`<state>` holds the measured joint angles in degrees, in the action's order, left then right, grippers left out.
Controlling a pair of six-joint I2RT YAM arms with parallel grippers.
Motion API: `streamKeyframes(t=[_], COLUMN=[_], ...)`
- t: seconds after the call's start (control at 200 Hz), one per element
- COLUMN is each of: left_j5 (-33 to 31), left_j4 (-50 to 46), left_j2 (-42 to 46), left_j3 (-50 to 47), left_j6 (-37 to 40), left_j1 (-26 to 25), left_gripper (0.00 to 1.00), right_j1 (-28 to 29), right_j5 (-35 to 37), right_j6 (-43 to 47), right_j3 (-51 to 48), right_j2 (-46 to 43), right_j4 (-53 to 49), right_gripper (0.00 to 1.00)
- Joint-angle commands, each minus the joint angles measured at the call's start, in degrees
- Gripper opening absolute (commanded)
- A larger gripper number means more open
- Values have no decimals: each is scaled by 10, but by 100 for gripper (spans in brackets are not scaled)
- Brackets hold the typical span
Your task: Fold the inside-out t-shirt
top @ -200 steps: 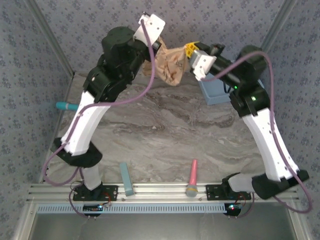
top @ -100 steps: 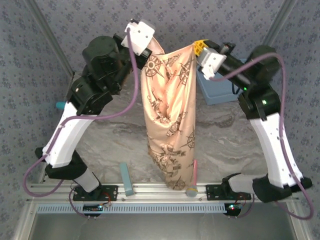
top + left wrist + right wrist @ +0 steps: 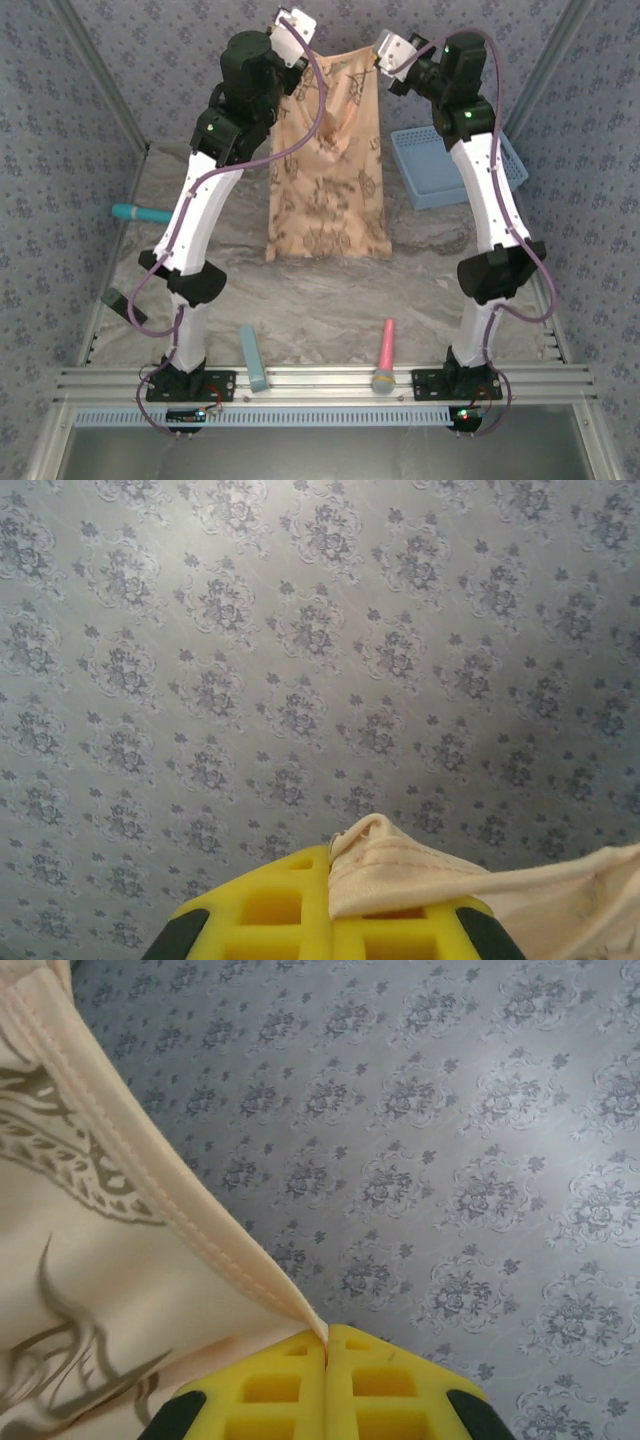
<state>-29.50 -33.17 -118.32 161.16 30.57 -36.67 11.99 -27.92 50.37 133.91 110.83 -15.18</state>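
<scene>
Moved: t-shirt (image 3: 325,170) now hangs at desk's (image 3: 300,300) far edge, wider | my left gripper (image 3: 328,868), right gripper (image 3: 327,1345) clamp its hem | risk: shallow pinch slips, corner drops.

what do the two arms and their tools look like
The left arm and right arm have white link shells and bulky black joints. Each trails a looping purple cable and shows a small green light. The left tool and right tool have bright yellow fingers with square pockets and black edges.
</scene>
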Motion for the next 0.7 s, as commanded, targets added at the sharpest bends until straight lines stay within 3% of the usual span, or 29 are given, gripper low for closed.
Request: streamKeyframes(t=[0.0, 0.14, 0.27, 0.37, 0.55, 0.62, 0.64, 0.67, 0.695], left_j5=[29, 64, 53, 44, 56, 85, 93, 101, 114], left_j4=[47, -4, -81, -61, 128, 143, 142, 133, 122], left_j2=[21, 53, 118, 219, 446, 508, 523, 543, 558], left_j3=[40, 31, -58, -271, -770, -914, -952, -1000, -1037], left_j6=[10, -5, -27, -91, -241, -324, -352, -398, -436], left_j1=[10, 3, -7, -9, -22, -27, -29, -33, -35], left_gripper=[0, 0, 0, 0, 0, 12, 20, 29, 37], right_j1=[4, 27, 57, 76, 160, 216, 234, 257, 281], right_j5=[-4, 6, 24, 45, 105, 159, 169, 181, 186], right_j6=[1, 50, 104, 115, 169, 168, 162, 158, 152], right_j3=[84, 55, -135, -305, -659, -790, -816, -856, -882], right_j2=[-5, -49, -153, -237, -406, -464, -479, -502, -523], right_j4=[-17, -61, -22, 15, 56, 70, 63, 42, 15], right_gripper=[0, 0, 0, 0, 0, 0, 0, 8, 22])
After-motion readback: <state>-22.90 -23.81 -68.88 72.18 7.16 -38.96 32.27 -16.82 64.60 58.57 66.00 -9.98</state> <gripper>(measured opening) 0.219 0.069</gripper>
